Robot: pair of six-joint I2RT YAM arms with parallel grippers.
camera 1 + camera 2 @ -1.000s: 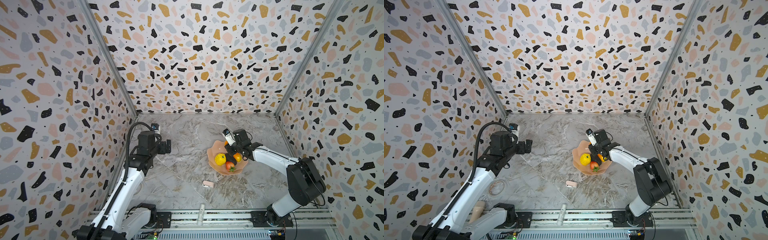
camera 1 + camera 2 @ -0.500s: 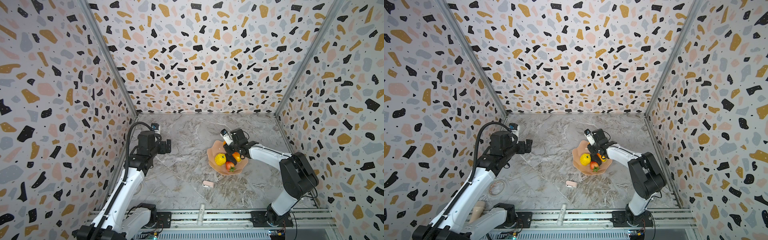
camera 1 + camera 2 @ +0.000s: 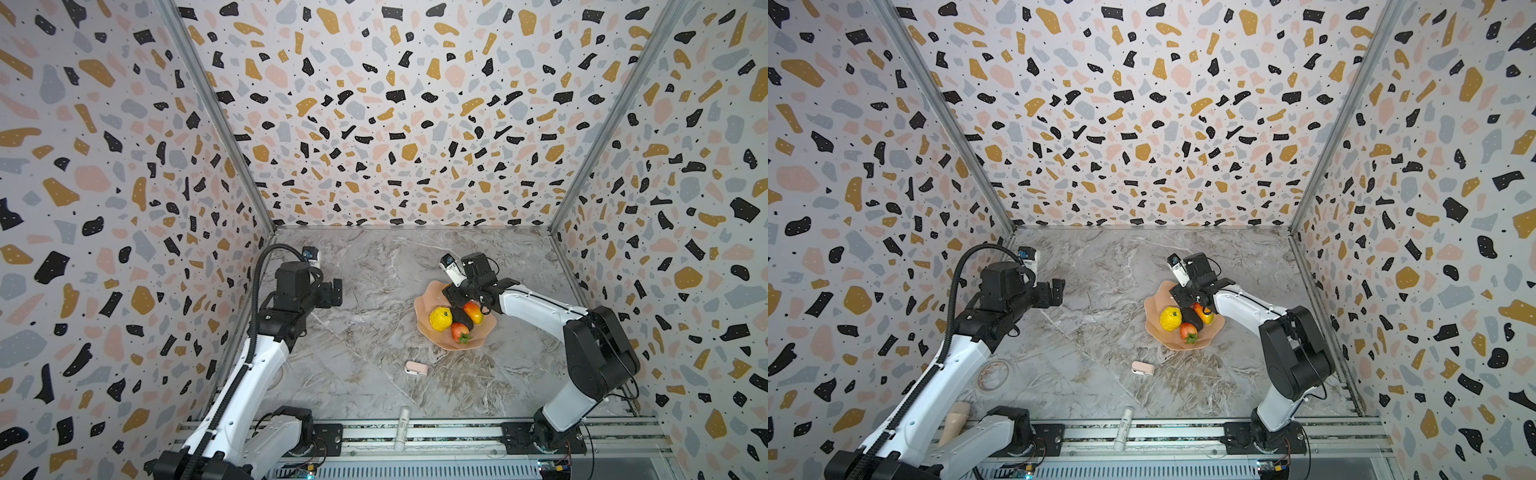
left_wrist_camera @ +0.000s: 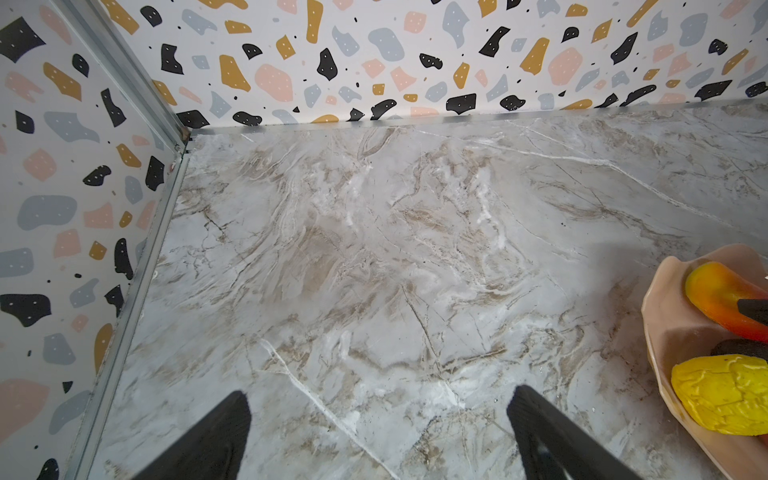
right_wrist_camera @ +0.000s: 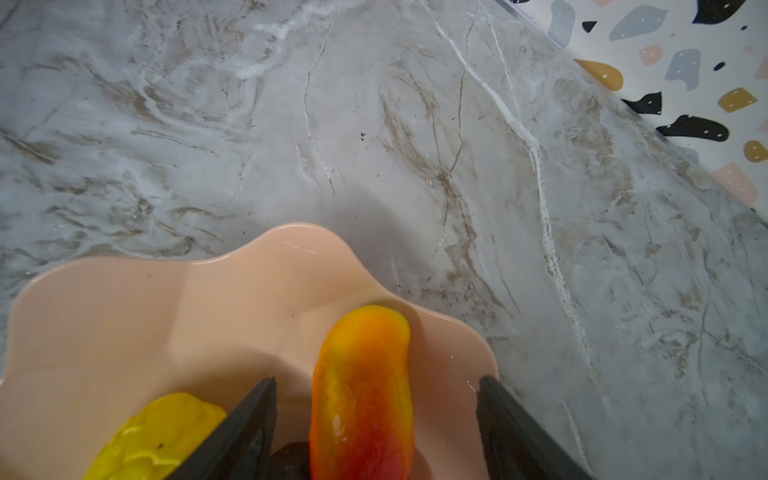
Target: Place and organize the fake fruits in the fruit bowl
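Right wrist view: glossy red-yellow mango (image 5: pixel 361 395) lies in the scalloped peach bowl (image 5: pixel 124 324), right gripper (image 5: pixel 377 381) spread wide astride it.

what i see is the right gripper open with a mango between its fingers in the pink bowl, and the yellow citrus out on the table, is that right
Not quite: the yellow citrus lies inside the pink bowl, not on the table; both top views show it. The right gripper is indeed open with a mango between its fingers there.
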